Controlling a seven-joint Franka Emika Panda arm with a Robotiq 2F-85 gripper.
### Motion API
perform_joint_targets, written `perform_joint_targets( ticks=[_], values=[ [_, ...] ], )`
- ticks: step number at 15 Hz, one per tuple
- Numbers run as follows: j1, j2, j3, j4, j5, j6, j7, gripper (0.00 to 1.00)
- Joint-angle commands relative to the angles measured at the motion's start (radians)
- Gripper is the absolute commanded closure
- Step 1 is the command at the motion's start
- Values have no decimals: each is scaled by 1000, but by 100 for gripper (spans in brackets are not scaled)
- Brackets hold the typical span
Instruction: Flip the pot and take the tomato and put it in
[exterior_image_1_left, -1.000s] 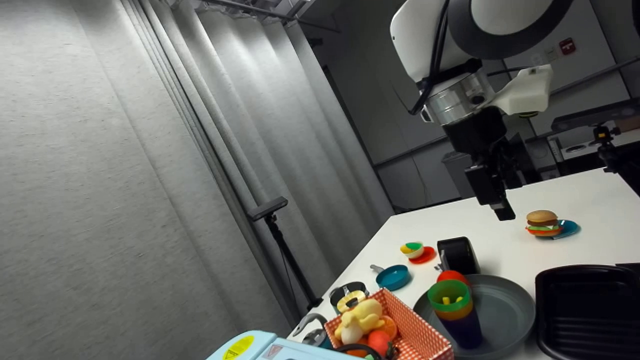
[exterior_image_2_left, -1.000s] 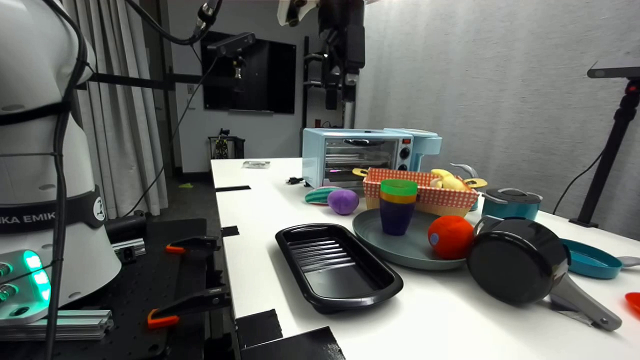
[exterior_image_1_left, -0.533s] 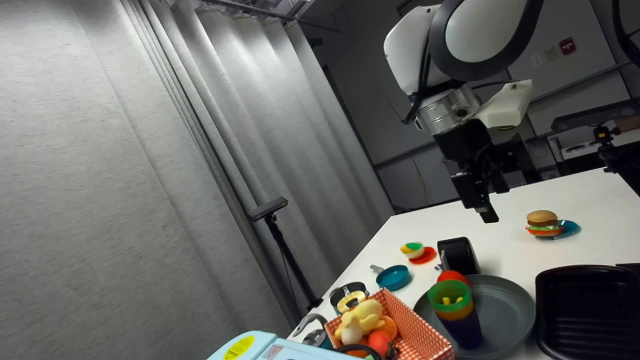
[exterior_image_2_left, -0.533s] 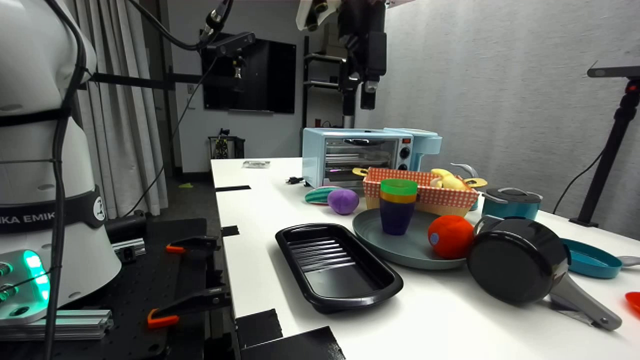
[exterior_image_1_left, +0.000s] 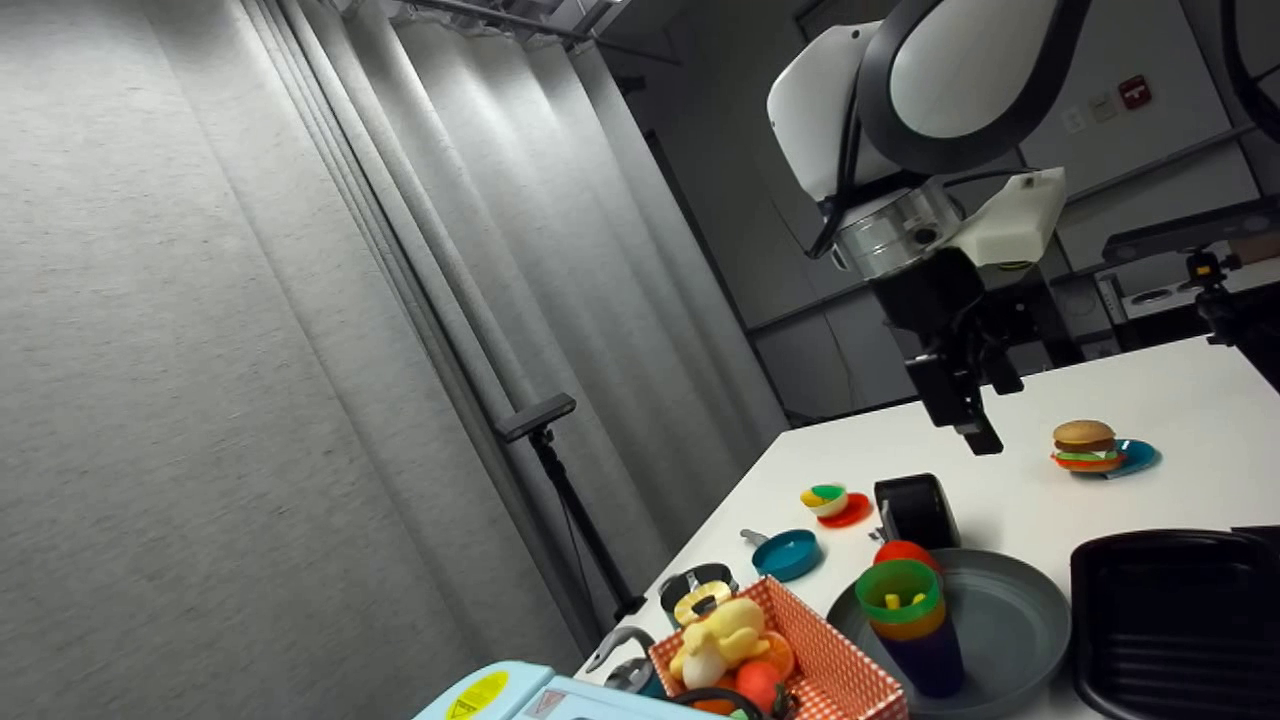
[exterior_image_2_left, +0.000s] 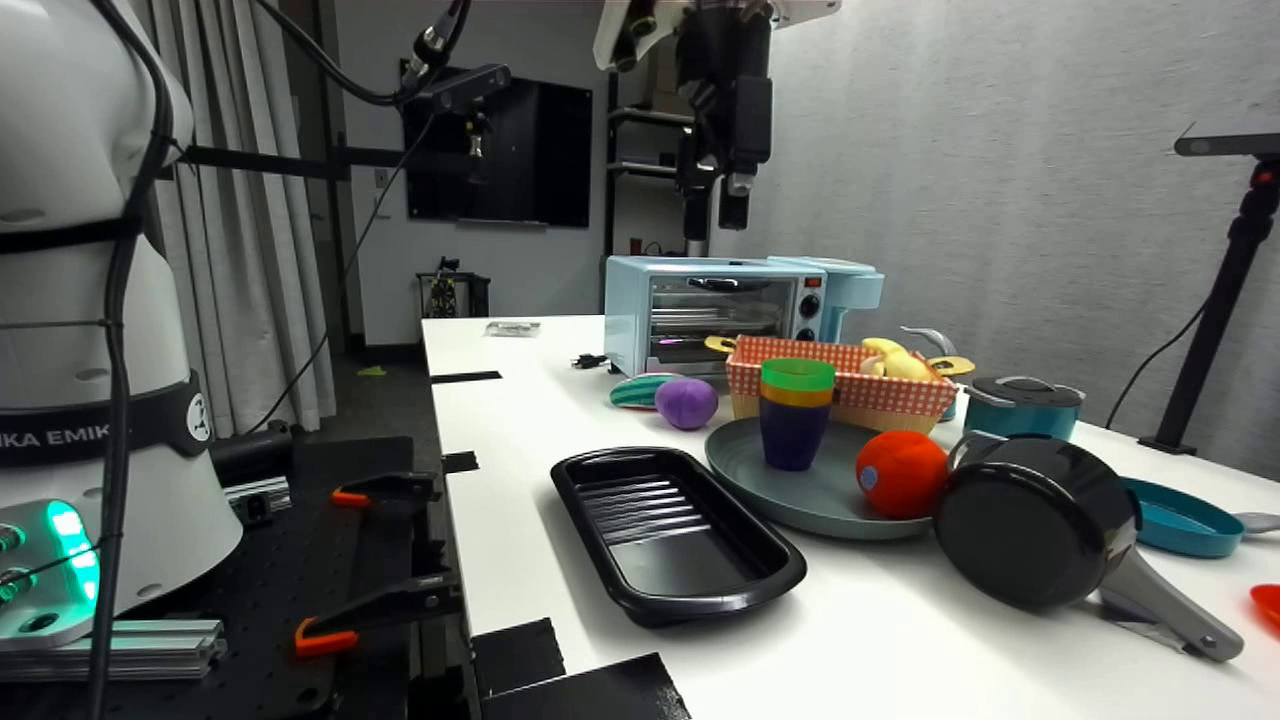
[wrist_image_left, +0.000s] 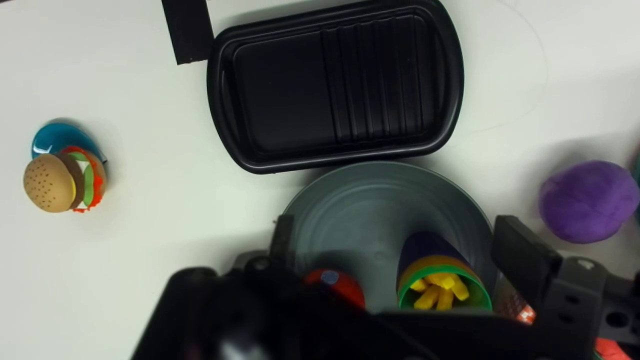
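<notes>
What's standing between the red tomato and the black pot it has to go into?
Nothing visible separates them: the tomato sits right beside the pot. But the pot lies tipped over, its opening out of sight, so it may itself block entry.

White arm (exterior_image_1_left: 815, 115), dark ring (exterior_image_1_left: 945, 156), silver collar (exterior_image_1_left: 893, 236), black cable (exterior_image_2_left: 118, 400), 2 black fingers (wrist_image_left: 522, 255)

Can see a shiny black pot (exterior_image_2_left: 1030, 525) tipped on its side on the table (exterior_image_2_left: 870, 640), just beside a round red tomato (exterior_image_2_left: 902, 475) on a grey plate (exterior_image_2_left: 800, 502).
</notes>
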Motion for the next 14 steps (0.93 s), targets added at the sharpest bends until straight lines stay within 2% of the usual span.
perform_joint_targets(
  ticks=[1, 6, 14],
  values=[
    [-7, 84, -1, 57, -8, 6, 25, 0],
    [-12, 220, -21, 161, -8, 5, 57, 0],
    [-22, 442, -97, 390, 3, -13, 145, 0]
  ],
)
